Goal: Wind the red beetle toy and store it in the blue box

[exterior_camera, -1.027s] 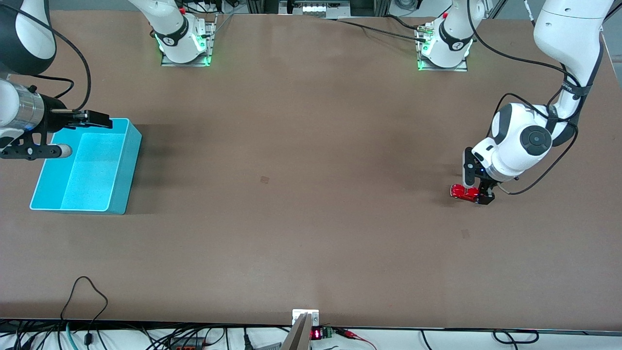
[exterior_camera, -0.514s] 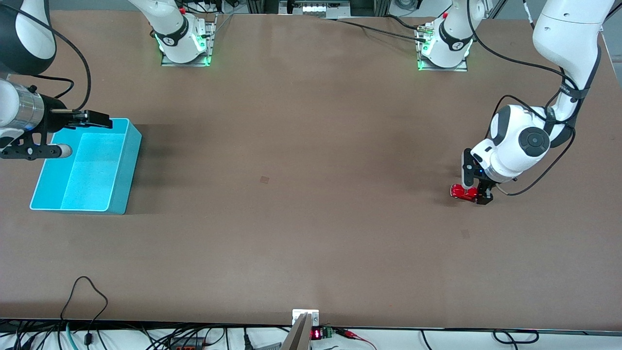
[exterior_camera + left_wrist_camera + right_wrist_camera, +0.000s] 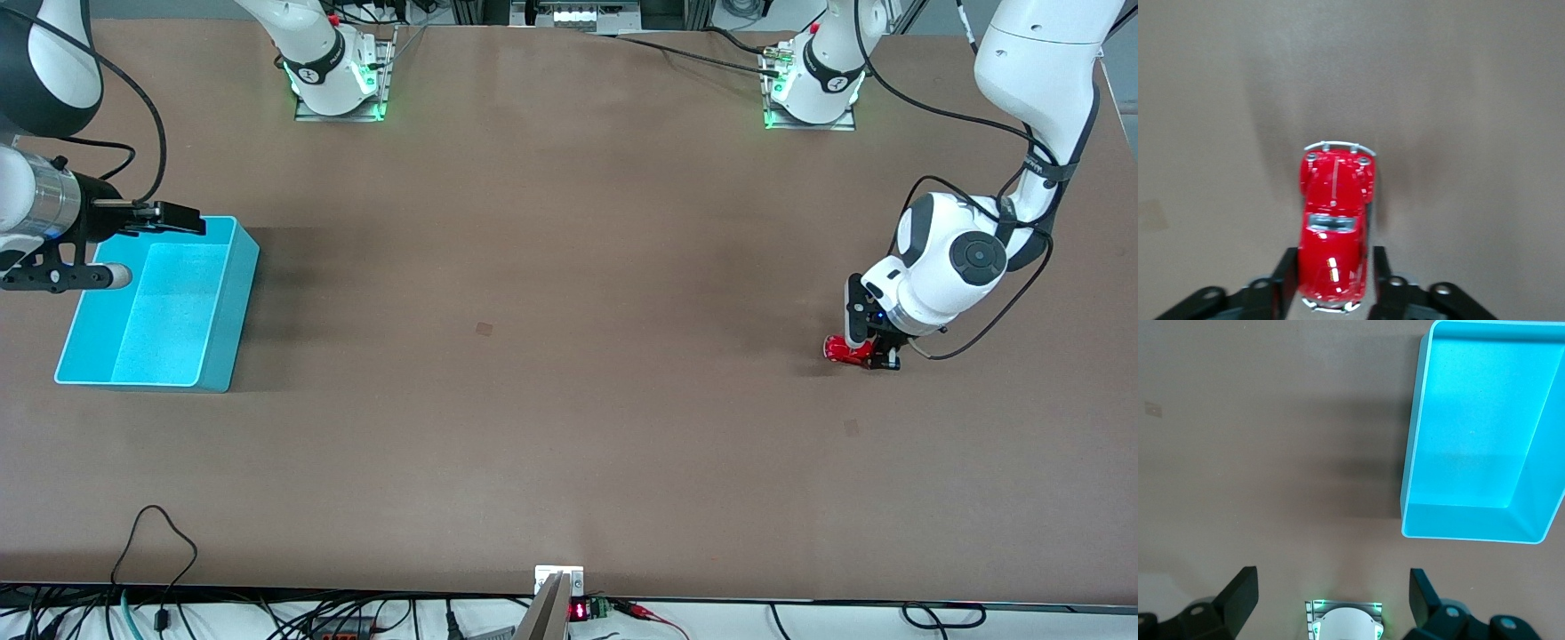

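A broad brown counter (image 3: 551,373) carries the scene, with both arms' bases along its edge farthest from the front camera. At the right arm's end sits the blue box (image 3: 156,307) — open-topped and holding nothing, its pale inside plain in the right wrist view (image 3: 1478,433). The right arm waits there, its right claw (image 3: 133,244) hanging in the air over the box's end wall, fingers (image 3: 1238,597) spread wide apart with nothing between them. At the left arm's end, well apart from the box, the left arm bends down to the counter, and its left claw (image 3: 867,351) is closed around the red toy car (image 3: 845,350). In the left wrist view the car (image 3: 1335,227) stands on its wheels on the counter (image 3: 1471,100), one black finger (image 3: 1285,280) pressed to each side of its rear half — the rounded hood and chrome bumper point away from the claw. A small dark mark (image 3: 484,329) shows on the counter near its middle.
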Motion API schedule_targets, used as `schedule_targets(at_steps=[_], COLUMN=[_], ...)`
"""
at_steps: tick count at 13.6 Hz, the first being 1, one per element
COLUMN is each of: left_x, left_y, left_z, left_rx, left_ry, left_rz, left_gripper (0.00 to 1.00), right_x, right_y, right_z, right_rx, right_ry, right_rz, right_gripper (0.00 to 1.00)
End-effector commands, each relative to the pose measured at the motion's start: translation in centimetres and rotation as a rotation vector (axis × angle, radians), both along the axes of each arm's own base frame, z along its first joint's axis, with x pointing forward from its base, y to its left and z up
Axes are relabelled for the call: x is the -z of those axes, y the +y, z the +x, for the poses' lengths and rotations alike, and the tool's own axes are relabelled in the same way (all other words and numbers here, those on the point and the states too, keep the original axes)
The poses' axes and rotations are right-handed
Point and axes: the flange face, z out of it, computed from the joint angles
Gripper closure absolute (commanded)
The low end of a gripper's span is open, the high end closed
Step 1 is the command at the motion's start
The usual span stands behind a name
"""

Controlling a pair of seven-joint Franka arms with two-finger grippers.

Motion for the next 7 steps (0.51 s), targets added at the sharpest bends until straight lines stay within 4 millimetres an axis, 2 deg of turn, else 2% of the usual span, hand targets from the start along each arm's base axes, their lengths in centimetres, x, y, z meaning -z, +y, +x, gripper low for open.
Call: schedule_targets(at_steps=[1,7], left_x=[0.37,0.54], left_y=[0.06,0.15], left_z=[-0.42,-0.60], left_rx=[0.009,-0.061], left_ry=[0.017,0.022], left_rz=[-0.001,-0.005], left_gripper=[0.59,0.64], right_x=[-0.43,-0.43], right_y=[-0.19,-0.19], right_z=[0.11,0.11], right_rx=[-0.008,-0.008], right_ry=[0.006,0.006], right_rz=[0.007,0.007], right_gripper=[0.00,0.00])
